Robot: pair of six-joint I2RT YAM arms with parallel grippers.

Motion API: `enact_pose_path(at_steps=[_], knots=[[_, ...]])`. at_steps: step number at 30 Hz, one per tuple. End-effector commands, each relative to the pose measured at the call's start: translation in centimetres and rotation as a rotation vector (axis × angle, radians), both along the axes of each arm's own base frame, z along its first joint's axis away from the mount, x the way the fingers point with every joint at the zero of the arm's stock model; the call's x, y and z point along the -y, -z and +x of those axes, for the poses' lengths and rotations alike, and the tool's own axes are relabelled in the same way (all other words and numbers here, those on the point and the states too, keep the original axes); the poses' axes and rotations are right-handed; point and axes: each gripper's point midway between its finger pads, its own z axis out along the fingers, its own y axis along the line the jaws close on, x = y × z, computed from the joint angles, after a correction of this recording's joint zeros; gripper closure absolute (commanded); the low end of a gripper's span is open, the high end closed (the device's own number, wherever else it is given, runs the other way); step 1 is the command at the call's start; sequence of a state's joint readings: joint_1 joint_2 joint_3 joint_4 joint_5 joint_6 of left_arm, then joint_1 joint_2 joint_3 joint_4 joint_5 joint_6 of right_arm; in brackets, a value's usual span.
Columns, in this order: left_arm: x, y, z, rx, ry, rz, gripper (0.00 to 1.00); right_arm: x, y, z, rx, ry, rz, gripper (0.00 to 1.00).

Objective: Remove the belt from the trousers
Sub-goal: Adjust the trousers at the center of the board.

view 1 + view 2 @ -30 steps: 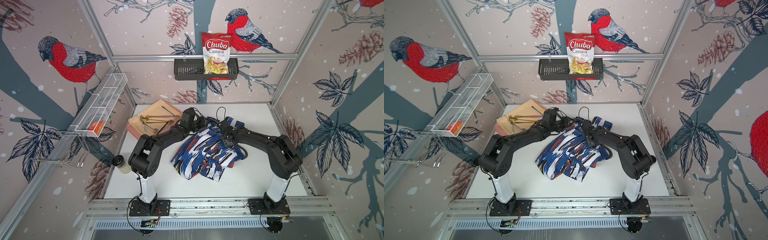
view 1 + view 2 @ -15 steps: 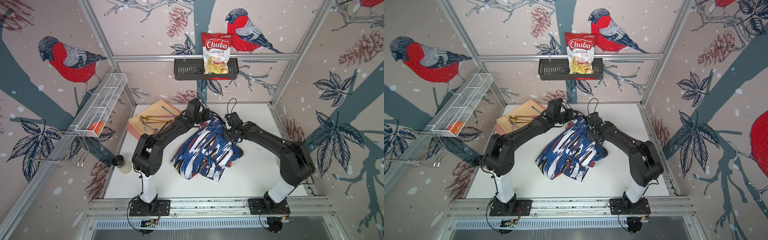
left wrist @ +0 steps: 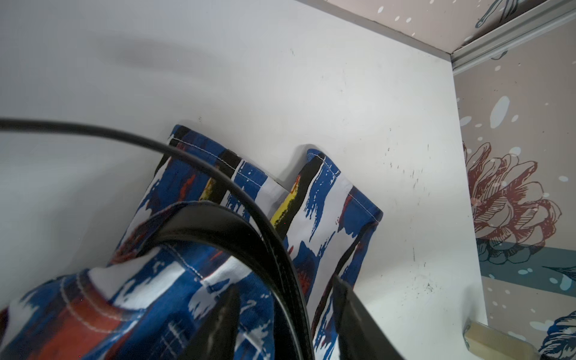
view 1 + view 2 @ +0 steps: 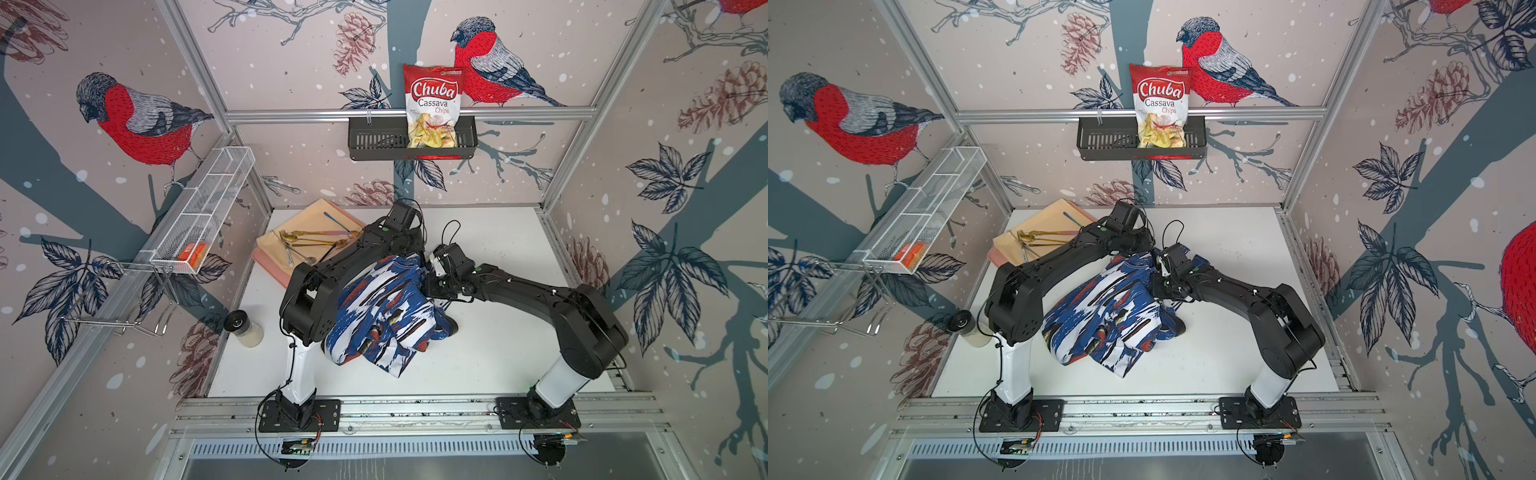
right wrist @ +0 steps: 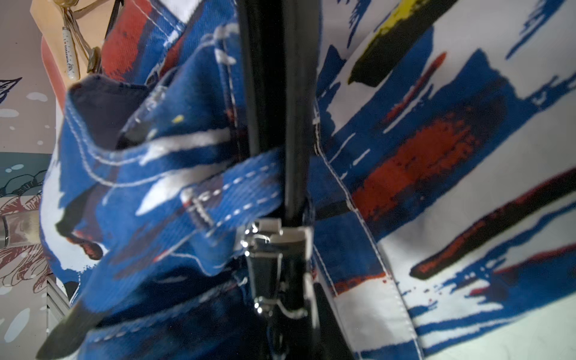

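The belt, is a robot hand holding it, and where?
The right gripper grips the belt at its silvery buckle. The left gripper straddles the strap, jaws apart.

Walls (image 4: 291, 62) papered with bullfinch and pinecone print — aluminium frame (image 4: 415, 113) at corners. White tabletop (image 4: 498, 353) below, black wall basket (image 4: 374, 143), white mesh shelf (image 4: 199, 208) on side wall — light even, soft.

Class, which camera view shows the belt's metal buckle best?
The right wrist view: the silvery buckle fills its lower centre, on the black belt beside a trouser loop. The left wrist view shows only strap; in both top views the arms hide it.
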State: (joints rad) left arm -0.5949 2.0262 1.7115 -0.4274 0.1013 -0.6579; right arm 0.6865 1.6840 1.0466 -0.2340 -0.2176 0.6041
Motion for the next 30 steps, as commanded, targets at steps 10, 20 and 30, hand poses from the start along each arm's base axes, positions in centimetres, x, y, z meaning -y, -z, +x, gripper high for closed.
enact_pose_path(at_steps=[10, 20, 30], knots=[[0.1, 2.1, 0.3, -0.058, -0.025, 0.027, 0.54, -0.8, -0.1, 1.7, 0.030, -0.021, 0.008, 1.00], [-1.1, 4.0, -1.1, -0.091, -0.062, 0.027, 0.63, 0.2, 0.6, 2.4, 0.020, -0.010, -0.003, 1.00], [-0.3, 3.8, -0.1, -0.070, -0.071, -0.022, 0.63, -0.1, 1.4, 2.3, -0.005, -0.025, -0.006, 1.00]])
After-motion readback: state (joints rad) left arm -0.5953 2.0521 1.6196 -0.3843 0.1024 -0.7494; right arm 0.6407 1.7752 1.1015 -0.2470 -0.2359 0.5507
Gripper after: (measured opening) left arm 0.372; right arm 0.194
